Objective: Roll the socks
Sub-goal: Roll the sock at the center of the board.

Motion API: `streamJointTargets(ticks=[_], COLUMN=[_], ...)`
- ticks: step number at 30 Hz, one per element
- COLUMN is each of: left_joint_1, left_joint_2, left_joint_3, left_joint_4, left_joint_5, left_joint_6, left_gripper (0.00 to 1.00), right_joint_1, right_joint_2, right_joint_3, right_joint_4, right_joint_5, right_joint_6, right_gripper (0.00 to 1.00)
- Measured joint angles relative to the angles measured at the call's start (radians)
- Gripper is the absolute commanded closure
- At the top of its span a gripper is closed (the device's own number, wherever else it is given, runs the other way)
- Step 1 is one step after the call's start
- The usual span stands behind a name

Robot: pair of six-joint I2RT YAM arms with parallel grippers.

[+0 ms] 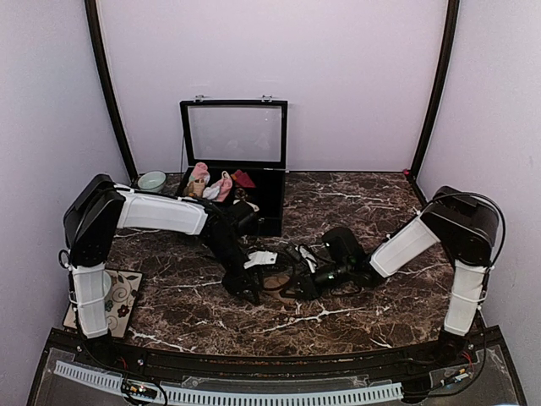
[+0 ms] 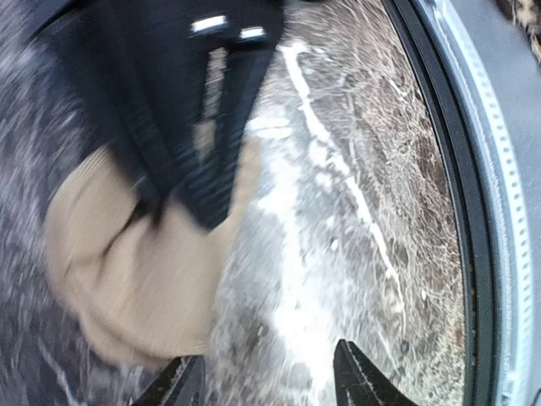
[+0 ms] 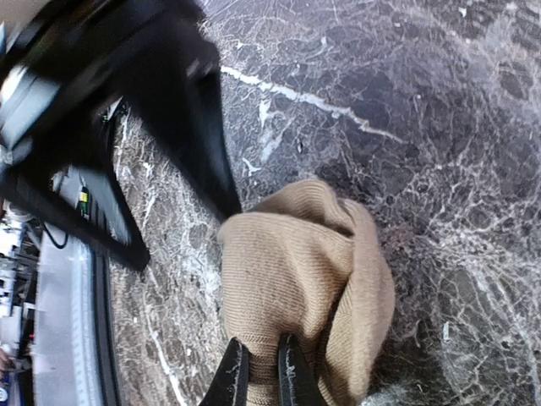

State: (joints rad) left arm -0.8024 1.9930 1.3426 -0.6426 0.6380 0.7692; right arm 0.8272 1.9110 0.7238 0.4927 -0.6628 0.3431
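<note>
The tan-brown ribbed-knit sock bundle (image 3: 313,279) lies near the middle of the dark brown white-veined marble table (image 3: 439,127), towards its near half. It is a soft, rounded lump with a thick fold running down one side. Only one such bundle shows, and I cannot tell whether it holds one sock or two.

The right gripper (image 3: 258,376) has its two thin black fingers pressed close together on a pinch of the knit at the bundle's near edge. The left gripper (image 2: 270,385) stands spread, with bare marble between its two dark fingertips and the bundle off to one side of them. The left wrist view is blurred. In the right wrist view one of the left gripper's black fingers points down to the bundle's far edge; I cannot tell whether it touches.

From above, the two black gripper heads meet over the bundle and cover most of it.

Further back stands one black rectangular case (image 1: 272,203) with its glass lid raised upright. It holds two pink-and-white sock bundles (image 1: 199,178) side by side and one dark red bundle (image 1: 243,178) to their right. One pale green round bowl (image 1: 152,180) sits just left of the case. One flat square mat with a swirl pattern (image 1: 122,292) lies at the table's left edge, partly hidden by the left arm.
</note>
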Motion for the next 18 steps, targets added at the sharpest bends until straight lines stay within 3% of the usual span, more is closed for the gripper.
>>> streamJointTargets(ticks=[18], left_joint_1=[-0.103], left_joint_2=[0.002], left_joint_3=[0.081], left_joint_4=[0.038], left_joint_5=[-0.125], left_joint_6=[0.137], left_gripper=[0.46], right_joint_1=[-0.085], right_joint_2=[0.073], right_joint_3=[0.049], right_joint_4=[-0.062], right_joint_5=[-0.230], right_joint_6=[0.060], right_gripper=[1.00])
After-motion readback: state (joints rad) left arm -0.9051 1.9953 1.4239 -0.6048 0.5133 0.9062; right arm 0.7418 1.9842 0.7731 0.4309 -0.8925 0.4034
